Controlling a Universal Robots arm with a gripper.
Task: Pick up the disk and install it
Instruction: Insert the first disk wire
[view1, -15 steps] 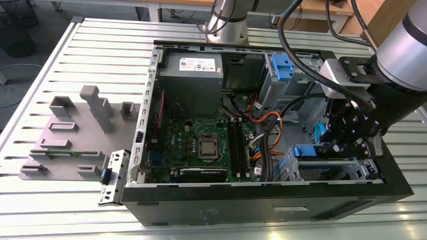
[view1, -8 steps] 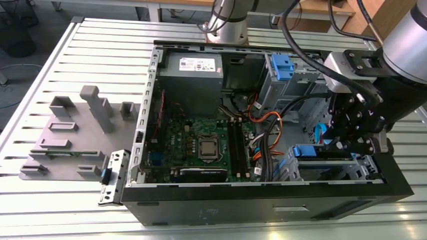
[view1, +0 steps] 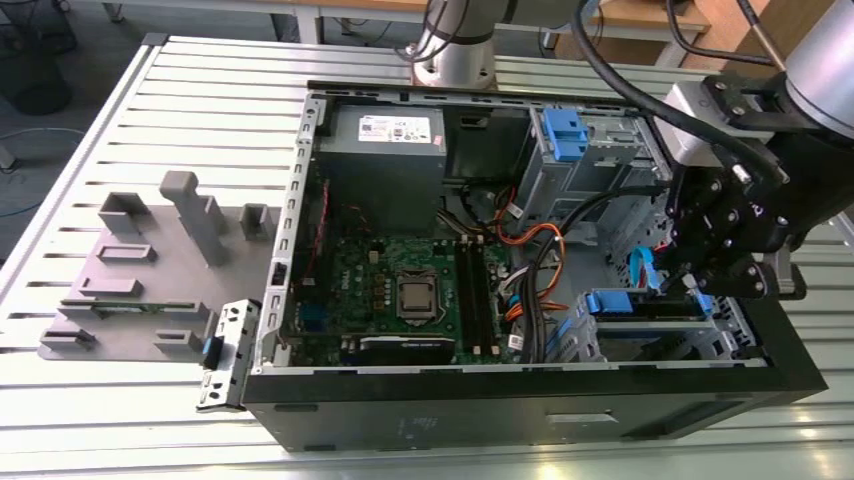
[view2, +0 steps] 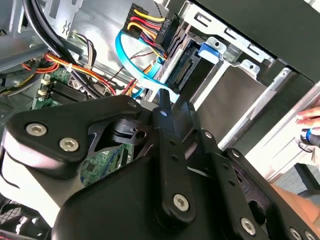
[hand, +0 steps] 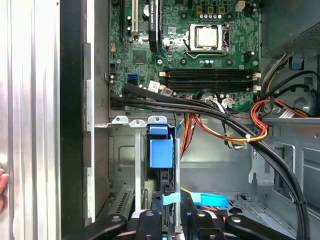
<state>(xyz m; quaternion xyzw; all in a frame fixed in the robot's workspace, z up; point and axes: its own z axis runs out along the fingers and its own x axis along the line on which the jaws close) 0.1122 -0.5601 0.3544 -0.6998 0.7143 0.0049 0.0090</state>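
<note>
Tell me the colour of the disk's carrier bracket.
Blue, on the disk, seen best in the first wrist view.

You cannot judge how the gripper (view1: 705, 283) stands: in the exterior view its fingertips sink behind the drive bay wall (view1: 663, 322) of the computer case (view1: 534, 410), and in both wrist views its black linkages are cut off by the picture's edge. Of the disk (hand: 161, 150) you see only the blue carrier edge in the first wrist view, its label face hidden in the slot, so you cannot tell how deep it sits. A person's hand (view2: 311, 122) at the second wrist view's edge is cut off, and what it holds is too small to tell.
</note>
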